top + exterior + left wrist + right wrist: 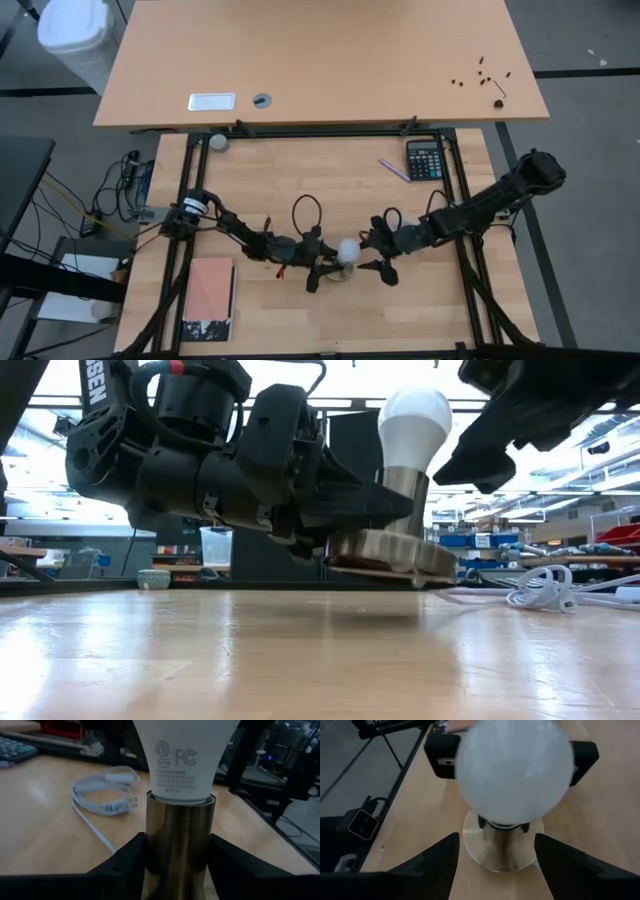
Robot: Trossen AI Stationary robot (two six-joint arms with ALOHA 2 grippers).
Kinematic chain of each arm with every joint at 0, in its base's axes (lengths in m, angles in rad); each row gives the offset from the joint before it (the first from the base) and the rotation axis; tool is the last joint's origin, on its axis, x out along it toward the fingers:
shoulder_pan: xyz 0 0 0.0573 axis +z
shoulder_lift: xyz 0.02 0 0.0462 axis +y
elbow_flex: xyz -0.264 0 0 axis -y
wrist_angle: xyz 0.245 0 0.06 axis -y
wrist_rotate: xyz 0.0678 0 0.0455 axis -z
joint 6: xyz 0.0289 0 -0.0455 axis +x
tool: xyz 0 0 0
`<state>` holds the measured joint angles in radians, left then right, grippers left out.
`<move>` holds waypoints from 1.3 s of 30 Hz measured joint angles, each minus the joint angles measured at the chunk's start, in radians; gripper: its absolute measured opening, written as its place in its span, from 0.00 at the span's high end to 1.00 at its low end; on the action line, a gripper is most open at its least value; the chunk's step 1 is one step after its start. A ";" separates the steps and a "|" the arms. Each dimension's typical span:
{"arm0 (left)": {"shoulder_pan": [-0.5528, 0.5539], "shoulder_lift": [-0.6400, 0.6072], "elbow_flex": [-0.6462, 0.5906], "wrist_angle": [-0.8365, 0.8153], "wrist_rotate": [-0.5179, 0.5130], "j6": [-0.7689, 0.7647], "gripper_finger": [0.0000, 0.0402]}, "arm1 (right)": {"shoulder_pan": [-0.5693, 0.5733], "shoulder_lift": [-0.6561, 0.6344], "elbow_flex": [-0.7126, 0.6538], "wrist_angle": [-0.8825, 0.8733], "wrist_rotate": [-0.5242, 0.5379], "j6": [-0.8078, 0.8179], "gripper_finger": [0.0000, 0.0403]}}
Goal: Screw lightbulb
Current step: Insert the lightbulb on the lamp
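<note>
Now our left gripper (178, 857) squeezes the socket (392, 550) still; our right gripper (496, 851) gapes wide beside the lightbulb (412, 425).

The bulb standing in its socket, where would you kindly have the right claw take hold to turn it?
Grip the bulb at the widest part of its round globe, coming from above. It stands upright in the socket, which the left claw clamps at the sides, so only the globe is free. The right claw is open beside it.
</note>
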<state>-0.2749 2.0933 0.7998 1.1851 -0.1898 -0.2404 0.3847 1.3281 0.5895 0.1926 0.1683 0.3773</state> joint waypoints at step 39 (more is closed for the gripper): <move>-0.006 -0.001 0.000 0.152 0.098 0.056 0.55 | 0.031 0.012 -0.100 0.339 0.040 -0.180 0.34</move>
<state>-0.2813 2.0926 0.8001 1.3369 -0.0914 -0.1842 0.4156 1.3399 0.4896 0.5314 0.2081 0.1971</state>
